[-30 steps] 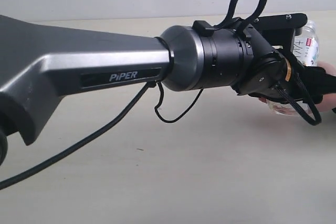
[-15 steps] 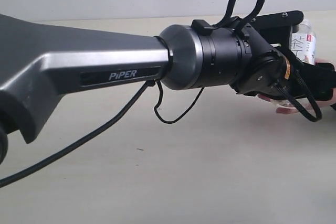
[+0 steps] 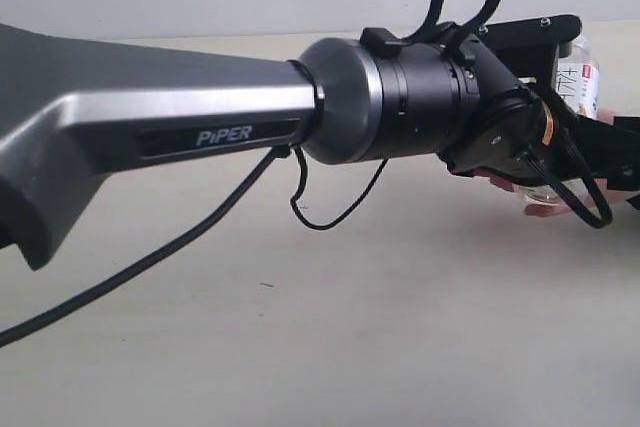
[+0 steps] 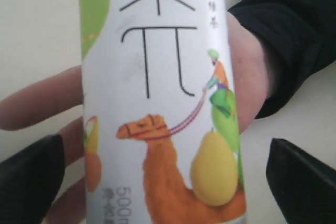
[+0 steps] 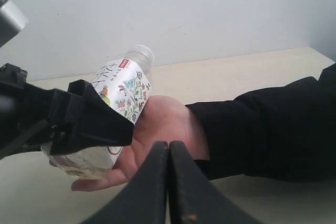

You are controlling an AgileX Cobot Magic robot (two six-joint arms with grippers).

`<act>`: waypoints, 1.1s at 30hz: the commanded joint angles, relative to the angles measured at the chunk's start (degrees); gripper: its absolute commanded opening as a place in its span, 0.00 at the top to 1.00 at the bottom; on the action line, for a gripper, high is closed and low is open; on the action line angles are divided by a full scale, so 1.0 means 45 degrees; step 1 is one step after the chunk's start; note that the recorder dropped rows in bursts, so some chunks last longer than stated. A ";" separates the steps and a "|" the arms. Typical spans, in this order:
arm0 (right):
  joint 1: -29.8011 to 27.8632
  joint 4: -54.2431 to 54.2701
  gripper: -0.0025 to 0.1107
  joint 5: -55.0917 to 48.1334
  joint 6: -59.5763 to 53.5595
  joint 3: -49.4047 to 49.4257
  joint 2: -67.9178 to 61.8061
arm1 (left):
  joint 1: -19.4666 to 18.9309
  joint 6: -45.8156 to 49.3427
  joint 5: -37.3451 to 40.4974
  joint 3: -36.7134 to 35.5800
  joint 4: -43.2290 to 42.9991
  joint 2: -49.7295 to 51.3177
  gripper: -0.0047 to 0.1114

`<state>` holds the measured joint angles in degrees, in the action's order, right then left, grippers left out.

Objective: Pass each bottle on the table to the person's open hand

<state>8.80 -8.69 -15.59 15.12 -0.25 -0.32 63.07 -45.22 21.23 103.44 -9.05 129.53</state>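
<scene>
While my left end effector (image 4: 167, 182) stands spread, its two black fingertips (image 4: 31, 177) sit one on each side of the bottle (image 4: 157, 77), and a gap shows between each tip and the label, so I am not pinching it. My wrist camera is filled by that label: white with a green patch, large thin black characters, an orange camel led on a rein by a small figure in green, and a yellow pear. Directly behind the bottle lies the person's open hand (image 5: 157, 124). The bottle rests across its palm, with bare fingers showing past one side of the label and the heel of the palm past the other. My right end effector (image 5: 169, 182) is pressed together, its two tips touching along their length and holding nothing, and it points toward that palm. From that side I see the bottle lying tilted, its clear base out over the person's fingers and its neck raised toward the far side. A dark sleeve (image 5: 262, 124) covers the wrist. My left arm (image 3: 150, 117), grey and lettered PiPER, stretches across the pale worktop (image 3: 300, 347), and a black cable (image 3: 150, 257) hangs below it. Beyond the worktop's far edge stands a plain pale wall (image 5: 210, 9).
</scene>
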 commanded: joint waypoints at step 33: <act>0.0042 -0.0050 0.98 0.0106 0.0006 0.0056 0.0071 | -0.1336 0.6651 0.1562 -0.7305 -0.0172 -0.9216 0.96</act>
<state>8.80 -8.69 -15.59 15.12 -0.25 -0.32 58.78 -15.82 34.97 78.65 -8.81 94.93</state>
